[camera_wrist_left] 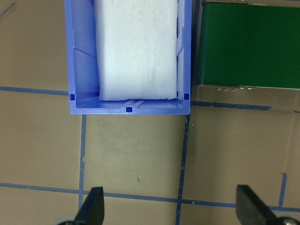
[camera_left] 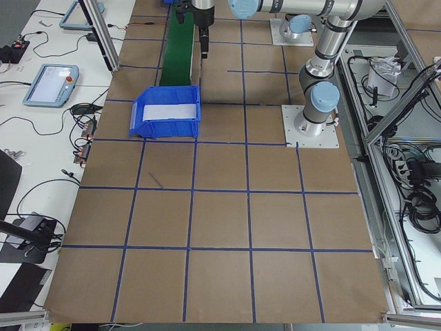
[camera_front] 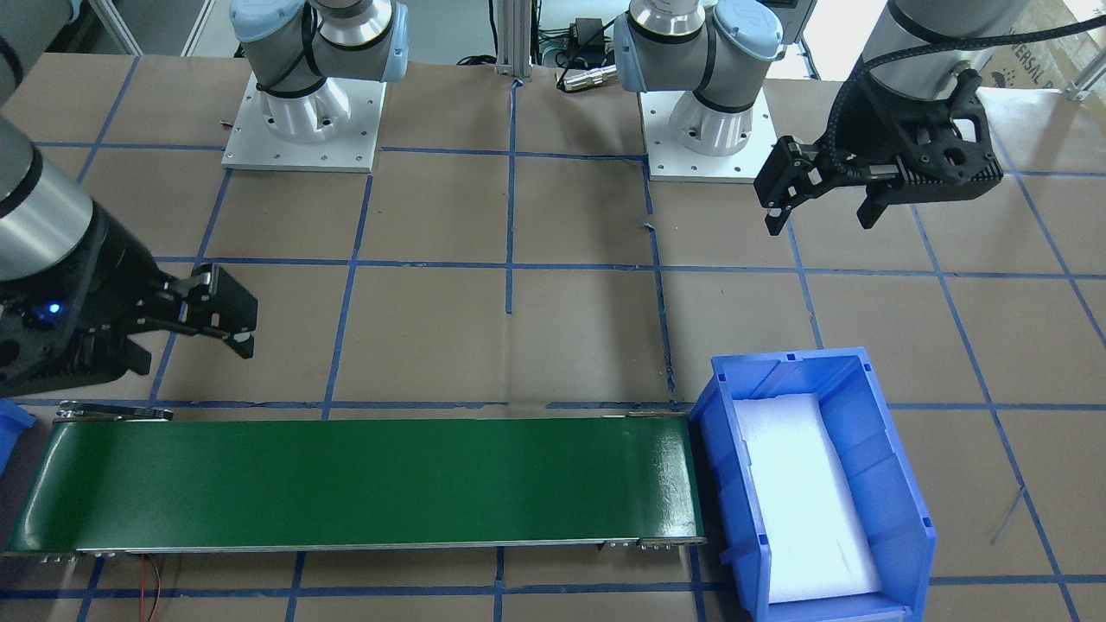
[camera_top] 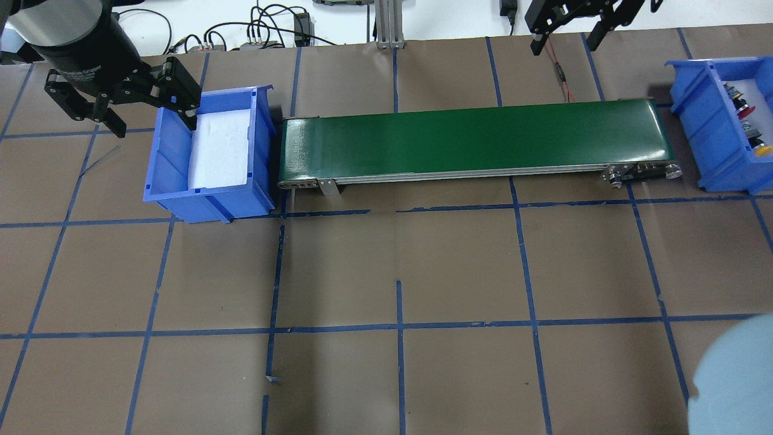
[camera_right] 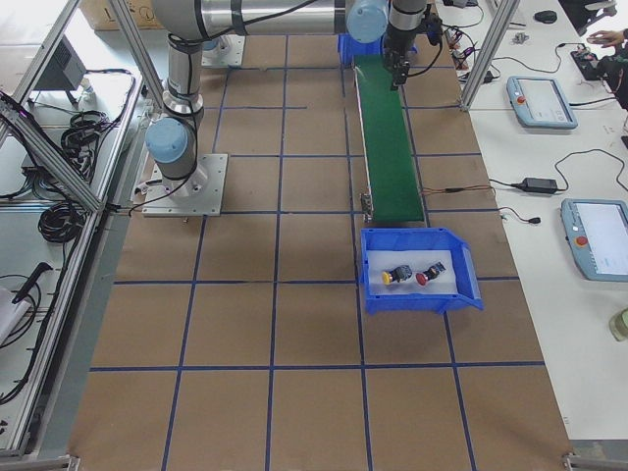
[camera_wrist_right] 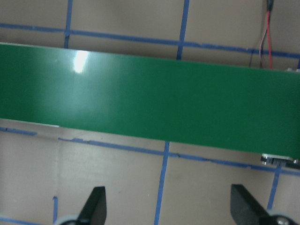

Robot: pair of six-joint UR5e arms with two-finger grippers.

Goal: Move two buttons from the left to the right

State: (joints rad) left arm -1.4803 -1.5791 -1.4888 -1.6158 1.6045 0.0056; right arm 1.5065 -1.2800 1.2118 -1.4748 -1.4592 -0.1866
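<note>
Front view: the left gripper hangs near the left bin, fingers spread, holding nothing. Overhead: the right gripper, fingers also spread, hovers by the green belt. Right-side view: the red button and yellow button rest in the right bin, seemingly delivered, which would explain both grippers being empty.

Robotics lab or test cell. Two robot arms are bolted to metal base plates on a table covered in brown paper with a blue tape grid. A green conveyor belt runs between blue plastic storage bins. Aluminium profile framing, teach pendants on white side benches, loose cables and a power adapter line the edges.
</note>
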